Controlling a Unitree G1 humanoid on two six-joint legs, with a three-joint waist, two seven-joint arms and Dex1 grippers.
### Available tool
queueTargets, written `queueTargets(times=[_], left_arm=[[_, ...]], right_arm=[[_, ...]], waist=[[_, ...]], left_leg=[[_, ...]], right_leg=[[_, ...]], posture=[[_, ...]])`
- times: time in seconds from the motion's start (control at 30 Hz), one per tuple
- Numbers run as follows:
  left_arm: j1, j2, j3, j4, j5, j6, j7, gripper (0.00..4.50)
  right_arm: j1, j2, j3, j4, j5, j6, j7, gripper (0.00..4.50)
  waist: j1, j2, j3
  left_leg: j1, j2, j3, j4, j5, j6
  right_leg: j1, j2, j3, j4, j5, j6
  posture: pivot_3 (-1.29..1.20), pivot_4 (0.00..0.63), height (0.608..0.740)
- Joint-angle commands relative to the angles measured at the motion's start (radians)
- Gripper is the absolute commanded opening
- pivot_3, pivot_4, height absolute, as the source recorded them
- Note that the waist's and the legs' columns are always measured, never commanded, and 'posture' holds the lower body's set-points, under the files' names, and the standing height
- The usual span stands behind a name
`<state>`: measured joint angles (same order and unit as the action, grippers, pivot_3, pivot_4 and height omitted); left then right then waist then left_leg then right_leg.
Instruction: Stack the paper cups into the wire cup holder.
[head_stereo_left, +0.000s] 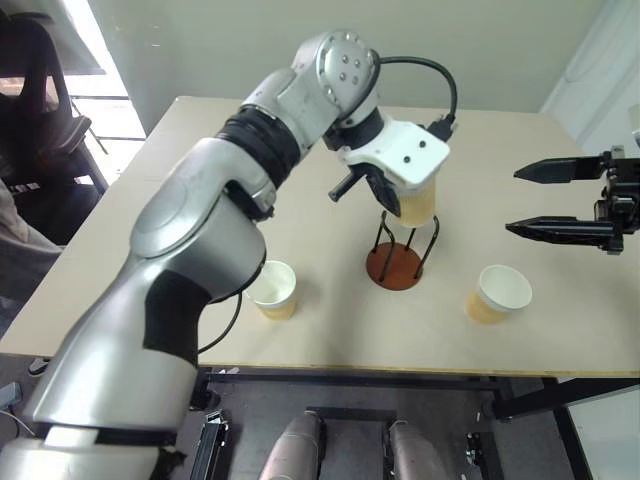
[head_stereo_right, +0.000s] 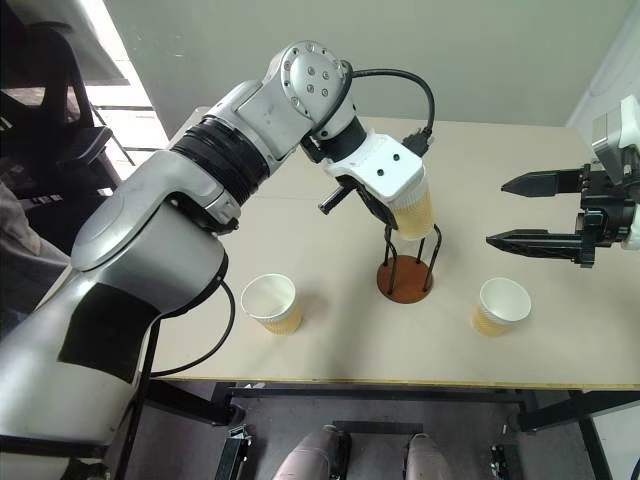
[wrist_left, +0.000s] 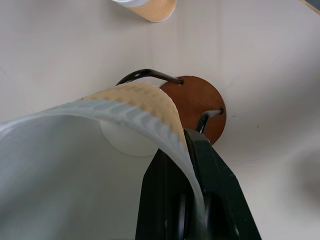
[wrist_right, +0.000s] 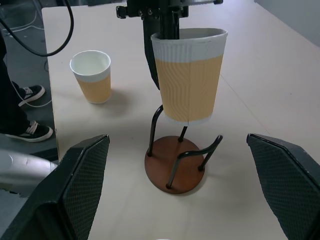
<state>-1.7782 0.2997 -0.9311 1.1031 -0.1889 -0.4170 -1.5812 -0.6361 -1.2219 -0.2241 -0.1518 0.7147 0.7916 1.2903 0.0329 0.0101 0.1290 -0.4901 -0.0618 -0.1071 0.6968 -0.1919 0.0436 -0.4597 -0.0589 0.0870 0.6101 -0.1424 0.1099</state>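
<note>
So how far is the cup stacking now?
Nothing is stacked yet: the wire cup holder stands empty. In hand: the left tool pinches the rim of one paper cup, held just above the holder. Left: two cups on the table, one to the left, one to the right. The right tool is open.

My tabletop (head_stereo_left: 330, 330) is pale wood. On it the wire cup holder (head_stereo_left: 394, 266) stands mid-table, with one paper cup (head_stereo_left: 275, 290) and another (head_stereo_left: 498, 293) either side near the front edge.
</note>
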Motion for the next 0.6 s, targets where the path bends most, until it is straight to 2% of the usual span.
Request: queueTargets(times=[0.03,0.3,0.6], left_arm=[[-0.011,-0.006,0.008,0.0,0.006,-0.017,-0.033,0.03],[-0.011,-0.026,0.034,0.052,0.108,-0.08,-0.033,0.03],[-0.011,-0.056,0.124,0.108,0.23,-0.122,-0.033,0.03]], right_arm=[[-0.003,-0.014,-0.054,-0.018,0.017,-0.003,-0.006,4.5],[0.003,-0.009,-0.059,-0.024,0.018,-0.005,-0.019,4.5],[0.014,-0.008,-0.064,-0.03,0.023,-0.011,-0.031,4.5]], waist=[[0.0,0.0,0.0],[0.0,0.0,0.0],[0.001,0.0,0.0]], left_leg=[[0.0,0.0,0.0,0.0,0.0,0.0],[0.0,0.0,0.0,0.001,0.0,0.0],[0.0,0.0,0.0,0.001,-0.001,0.0]], right_leg=[[0.0,0.0,0.0,0.0,0.0,0.0],[0.001,0.0,0.0,0.0,0.0,0.0],[0.0,0.0,0.0,-0.001,0.0,0.0]], posture=[[0.0,0.15,0.74],[0.0,0.15,0.74],[0.0,0.15,0.74]])
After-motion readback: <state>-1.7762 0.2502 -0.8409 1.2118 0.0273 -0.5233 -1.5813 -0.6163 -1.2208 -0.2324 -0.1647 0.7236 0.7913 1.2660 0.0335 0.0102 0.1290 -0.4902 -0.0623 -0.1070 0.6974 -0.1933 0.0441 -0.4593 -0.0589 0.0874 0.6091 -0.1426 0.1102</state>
